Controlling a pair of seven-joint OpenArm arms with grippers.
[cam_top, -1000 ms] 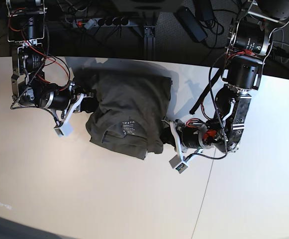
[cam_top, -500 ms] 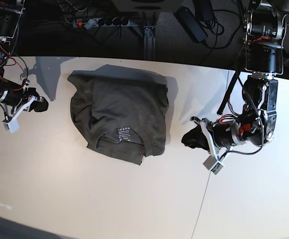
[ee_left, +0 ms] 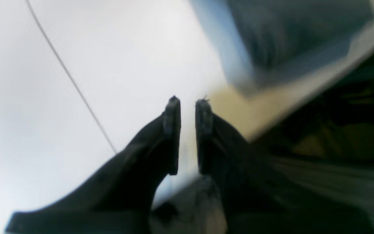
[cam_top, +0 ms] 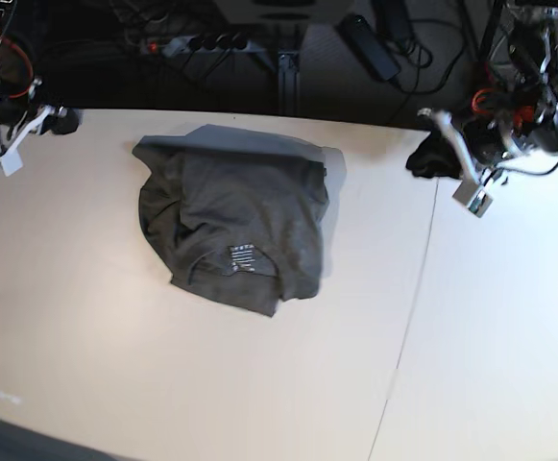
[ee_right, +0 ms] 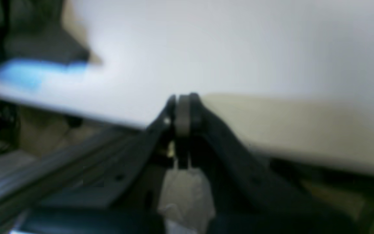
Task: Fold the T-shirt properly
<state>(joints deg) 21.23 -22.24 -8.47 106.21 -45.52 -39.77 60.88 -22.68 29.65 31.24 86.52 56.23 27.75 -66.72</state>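
Observation:
The T-shirt lies as a crumpled, dark olive-grey bundle on the white table, its white neck label facing up. Neither gripper touches it. My left gripper hovers by the table's far edge, well to the right of the shirt. In the left wrist view its fingertips stand slightly apart with nothing between them. My right gripper sits at the far left corner. In the right wrist view it is shut and holds nothing.
A thin seam runs down the table right of the shirt and also shows as a seam in the left wrist view. A power strip, a black adapter and cables lie on the dark floor behind the table's far edge.
Both arms have drawn back from the shirt to the table's far corners. The left gripper's jaws have parted a little. The shirt stays in place.

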